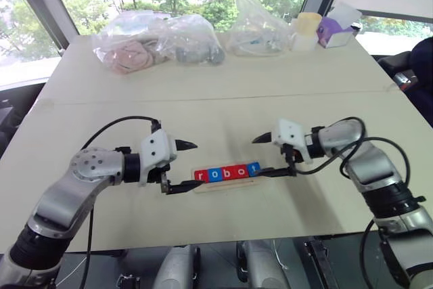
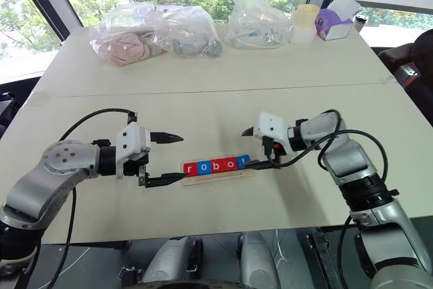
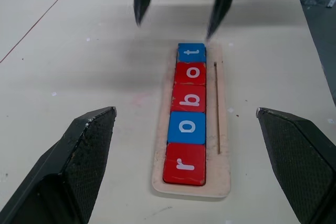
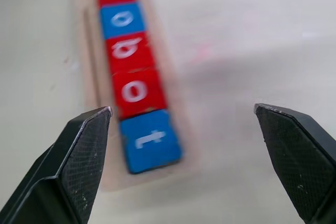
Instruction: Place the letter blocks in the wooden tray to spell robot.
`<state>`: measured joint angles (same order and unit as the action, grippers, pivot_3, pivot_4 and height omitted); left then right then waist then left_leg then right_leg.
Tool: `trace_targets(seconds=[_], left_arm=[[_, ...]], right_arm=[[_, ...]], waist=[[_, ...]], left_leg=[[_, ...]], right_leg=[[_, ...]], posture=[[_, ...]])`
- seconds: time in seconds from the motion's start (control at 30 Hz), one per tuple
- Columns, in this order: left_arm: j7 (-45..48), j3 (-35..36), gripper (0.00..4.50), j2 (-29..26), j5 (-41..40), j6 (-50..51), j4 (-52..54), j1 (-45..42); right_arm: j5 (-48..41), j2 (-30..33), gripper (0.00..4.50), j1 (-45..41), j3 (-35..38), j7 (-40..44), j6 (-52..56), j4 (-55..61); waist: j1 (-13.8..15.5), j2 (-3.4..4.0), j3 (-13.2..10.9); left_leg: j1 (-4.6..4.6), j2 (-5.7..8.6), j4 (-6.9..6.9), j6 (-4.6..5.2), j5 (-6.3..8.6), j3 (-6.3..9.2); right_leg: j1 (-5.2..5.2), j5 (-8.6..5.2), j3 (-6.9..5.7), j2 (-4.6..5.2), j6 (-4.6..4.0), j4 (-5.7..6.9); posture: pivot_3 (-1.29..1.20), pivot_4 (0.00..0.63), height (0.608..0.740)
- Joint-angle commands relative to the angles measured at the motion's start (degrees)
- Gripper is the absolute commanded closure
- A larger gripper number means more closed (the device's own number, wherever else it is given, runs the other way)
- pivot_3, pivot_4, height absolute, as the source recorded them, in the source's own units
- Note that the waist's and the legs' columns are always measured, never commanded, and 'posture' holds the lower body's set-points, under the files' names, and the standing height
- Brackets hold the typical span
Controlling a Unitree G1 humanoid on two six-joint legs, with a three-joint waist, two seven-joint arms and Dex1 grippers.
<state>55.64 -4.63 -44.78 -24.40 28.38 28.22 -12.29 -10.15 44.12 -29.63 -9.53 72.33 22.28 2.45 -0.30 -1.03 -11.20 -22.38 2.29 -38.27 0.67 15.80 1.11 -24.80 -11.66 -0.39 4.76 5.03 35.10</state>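
Between my two grippers, the wooden tray (image 1: 226, 185) lies left-to-right on the table (image 1: 223, 109) with all five letter blocks (image 1: 228, 172) spelling robot, the right gripper (image 1: 270, 156) nearer, the left gripper (image 1: 181, 166) opposite, both wide open and empty.

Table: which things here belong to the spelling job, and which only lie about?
Job:
- five letter blocks, in a row reading robot
- tray, holding them
- left gripper and right gripper, both open beside the tray

Lying about:
- plastic bags
- tissue box
- pale cup
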Motion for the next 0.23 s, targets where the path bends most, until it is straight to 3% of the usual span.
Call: trace_targets(seconds=[0.03,0.23], left_arm=[[-0.64,2.83,0.0,-0.64,-1.53,0.43,2.77,2.08],[-0.8,5.28,0.0,-1.92,-2.35,1.08,4.63,5.99]], right_arm=[[-5.32,4.39,0.01,7.18,8.96,-2.58,7.88,9.94],[-11.67,9.98,0.01,19.75,20.89,-5.99,18.98,21.89]], waist=[[0.46,0.0,0.0],[1.13,0.02,0.01]], left_leg=[[-0.02,0.0,0.02,0.0,0.0,0.0],[-0.04,0.0,0.03,0.01,0.01,-0.01]], right_leg=[[-0.02,-0.01,0.0,0.02,-0.01,-0.02],[-0.04,-0.11,0.01,0.08,-0.18,-0.03]], posture=[[0.0,0.15,0.725],[0.0,0.15,0.725]])
